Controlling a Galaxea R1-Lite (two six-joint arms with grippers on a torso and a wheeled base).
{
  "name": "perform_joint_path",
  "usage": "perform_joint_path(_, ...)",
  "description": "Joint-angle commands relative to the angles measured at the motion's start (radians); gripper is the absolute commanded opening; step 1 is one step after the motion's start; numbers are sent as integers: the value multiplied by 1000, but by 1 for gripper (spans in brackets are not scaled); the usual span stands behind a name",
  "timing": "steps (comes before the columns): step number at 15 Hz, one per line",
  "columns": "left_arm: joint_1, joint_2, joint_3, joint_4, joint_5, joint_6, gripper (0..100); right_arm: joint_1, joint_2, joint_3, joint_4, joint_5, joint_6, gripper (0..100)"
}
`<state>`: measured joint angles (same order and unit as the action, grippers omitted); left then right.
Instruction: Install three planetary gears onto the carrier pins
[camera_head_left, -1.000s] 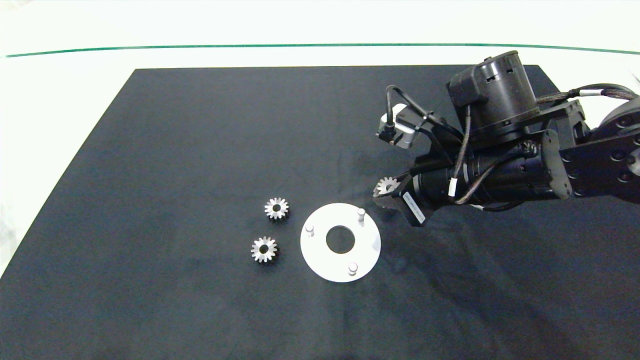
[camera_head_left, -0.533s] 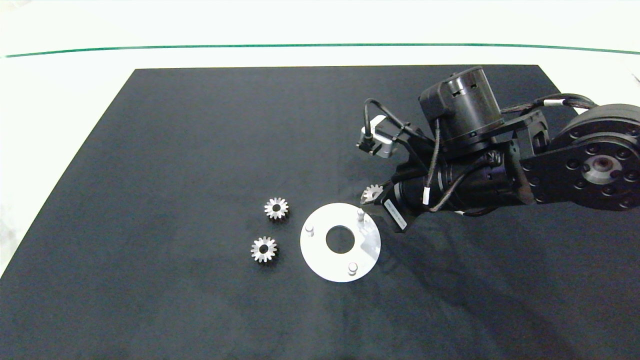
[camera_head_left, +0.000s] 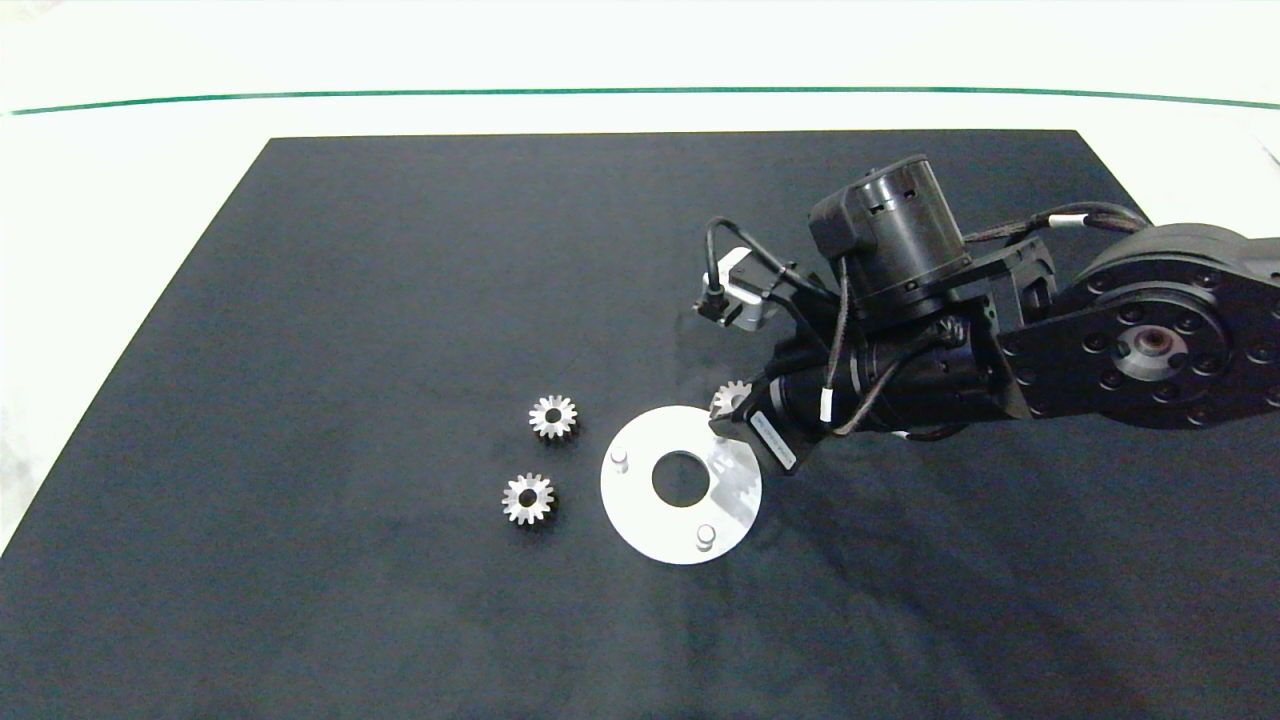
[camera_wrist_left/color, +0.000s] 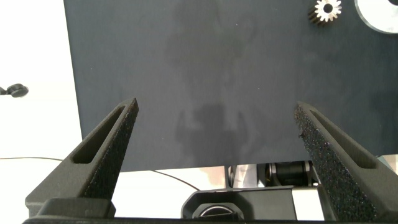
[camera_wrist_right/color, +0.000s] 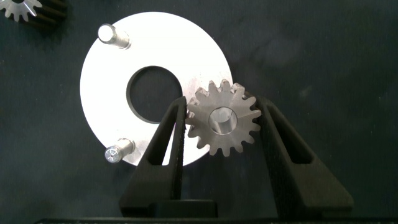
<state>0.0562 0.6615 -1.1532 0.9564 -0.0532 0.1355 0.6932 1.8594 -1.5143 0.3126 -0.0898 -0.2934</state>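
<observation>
My right gripper (camera_head_left: 735, 412) (camera_wrist_right/color: 222, 106) is shut on one planetary gear (camera_head_left: 731, 396) (camera_wrist_right/color: 224, 118), a silvery toothed wheel. It holds the gear over the far right rim of the white carrier disc (camera_head_left: 640, 520) (camera_wrist_right/color: 186, 43). A grey carrier pin end shows inside the gear's centre hole; I cannot tell whether the gear is seated. Two other carrier pins (camera_head_left: 619, 458) (camera_head_left: 705, 536) (camera_wrist_right/color: 114, 34) (camera_wrist_right/color: 118, 151) stand bare. Two loose planetary gears (camera_head_left: 553, 416) (camera_head_left: 527, 498) lie on the mat left of the disc. My left gripper (camera_wrist_left/color: 214, 130) hangs open over the mat's edge, holding nothing.
A black mat (camera_head_left: 350, 300) covers the white table (camera_head_left: 120, 180). The right arm's dark body (camera_head_left: 900, 340) reaches in from the right, above the mat's far right part. A green line (camera_head_left: 400, 95) runs along the table's far side.
The right arm has carried the gear leftward and toward the disc. The gear now sits over the far right pin instead of beside the disc. The loose gears and the disc have not moved.
</observation>
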Motion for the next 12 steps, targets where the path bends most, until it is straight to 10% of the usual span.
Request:
perform_joint_path(1,1,-2,0,5,0,1,100,0,17,-15,2,-1,-3,16)
perform_joint_path(12,-1,-2,0,4,0,4,100,9,46,-24,2,-18,2,16)
